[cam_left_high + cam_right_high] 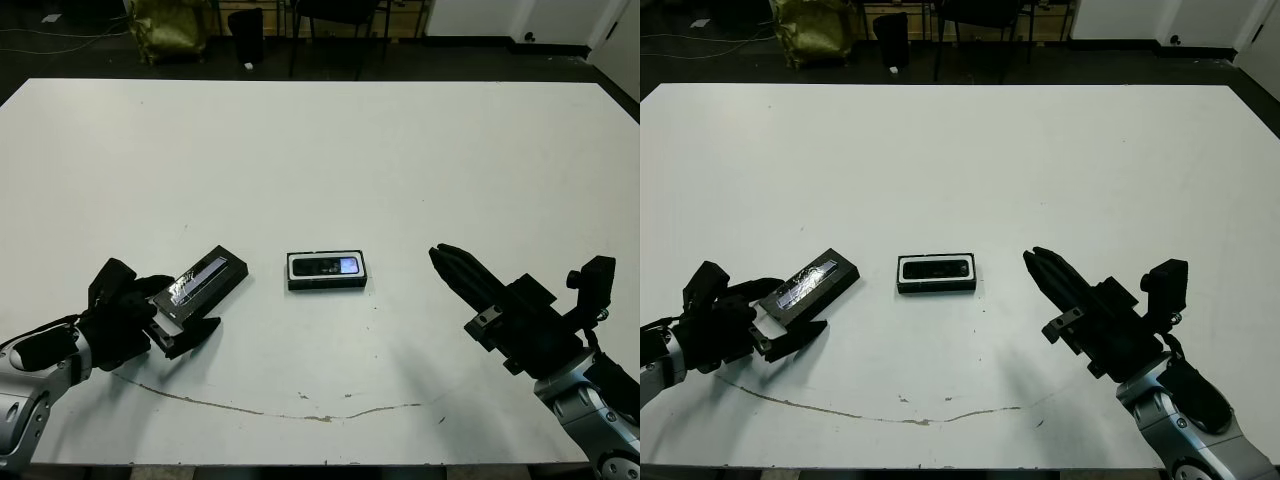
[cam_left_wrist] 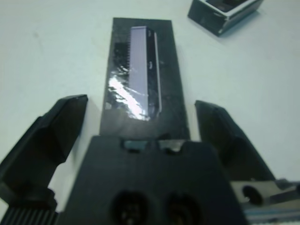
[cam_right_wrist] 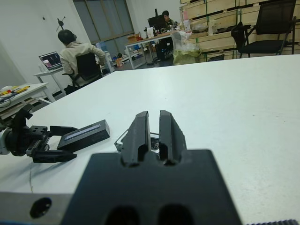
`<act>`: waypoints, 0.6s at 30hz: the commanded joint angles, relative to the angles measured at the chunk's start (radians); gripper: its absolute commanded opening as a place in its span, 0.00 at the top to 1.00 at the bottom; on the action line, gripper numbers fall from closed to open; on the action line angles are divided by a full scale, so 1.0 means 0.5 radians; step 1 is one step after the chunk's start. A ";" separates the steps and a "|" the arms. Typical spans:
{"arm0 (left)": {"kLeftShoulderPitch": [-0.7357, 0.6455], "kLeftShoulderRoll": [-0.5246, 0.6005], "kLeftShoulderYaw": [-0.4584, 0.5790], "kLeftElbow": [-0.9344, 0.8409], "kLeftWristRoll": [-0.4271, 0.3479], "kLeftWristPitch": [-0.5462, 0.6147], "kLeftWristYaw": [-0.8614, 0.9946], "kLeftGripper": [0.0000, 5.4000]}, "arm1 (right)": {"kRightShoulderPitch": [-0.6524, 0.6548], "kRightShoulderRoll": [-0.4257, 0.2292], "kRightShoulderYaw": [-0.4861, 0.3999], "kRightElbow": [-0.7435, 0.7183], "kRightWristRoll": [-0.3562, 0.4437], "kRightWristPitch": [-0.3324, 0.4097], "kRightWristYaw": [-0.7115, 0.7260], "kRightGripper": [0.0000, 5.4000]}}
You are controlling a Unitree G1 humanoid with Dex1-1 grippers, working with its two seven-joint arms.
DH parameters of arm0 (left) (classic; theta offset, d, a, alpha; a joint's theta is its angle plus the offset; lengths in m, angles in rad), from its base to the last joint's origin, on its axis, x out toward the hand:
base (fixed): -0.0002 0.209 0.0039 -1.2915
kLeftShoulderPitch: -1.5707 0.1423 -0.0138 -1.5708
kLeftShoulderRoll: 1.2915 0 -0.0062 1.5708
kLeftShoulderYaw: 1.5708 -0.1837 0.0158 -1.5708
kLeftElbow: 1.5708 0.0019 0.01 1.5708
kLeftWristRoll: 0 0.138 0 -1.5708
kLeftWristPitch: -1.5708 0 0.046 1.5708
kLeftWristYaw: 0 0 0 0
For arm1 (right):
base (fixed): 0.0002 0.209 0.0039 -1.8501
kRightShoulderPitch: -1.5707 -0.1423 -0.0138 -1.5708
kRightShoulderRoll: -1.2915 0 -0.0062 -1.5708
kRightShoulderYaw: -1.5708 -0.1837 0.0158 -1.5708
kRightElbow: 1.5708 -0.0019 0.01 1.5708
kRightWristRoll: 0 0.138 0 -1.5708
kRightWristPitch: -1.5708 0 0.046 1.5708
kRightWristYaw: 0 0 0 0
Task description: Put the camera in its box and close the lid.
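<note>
A small shallow black tray with a white lining, the box (image 1: 327, 271), sits at the middle of the white table (image 1: 330, 150), and the flat black camera (image 1: 326, 266) with its bluish screen already lies inside it. Just left of it, the black rectangular lid (image 1: 207, 281) with a glossy grey strip rests between the spread fingers of the left gripper (image 1: 182, 318), not yet clamped. The right gripper (image 1: 447, 262), fingers pressed together and holding nothing, hovers to the box's right. A skewed pinch could likely twist the lid so it lands crooked on the box. Only the left wrist view shows clear gaps beside the lid; only the right wrist view shows people seated at desks beyond.
</note>
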 commanded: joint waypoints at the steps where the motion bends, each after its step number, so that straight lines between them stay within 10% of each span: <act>1: 0.043 0.046 -0.043 -0.016 0.047 0.099 0.001 0.21 | 0.003 -0.009 -0.016 0.019 0.008 0.014 -0.002 1.00; 9: 0.030 0.075 -0.056 -0.017 0.040 0.100 -0.039 0.55 | 0.003 -0.011 -0.013 0.020 0.005 0.011 0.001 1.00; 18: 0.038 0.078 -0.042 -0.044 0.059 0.120 -0.008 0.57 | 0.006 -0.011 -0.009 0.015 0.006 0.017 -0.009 1.00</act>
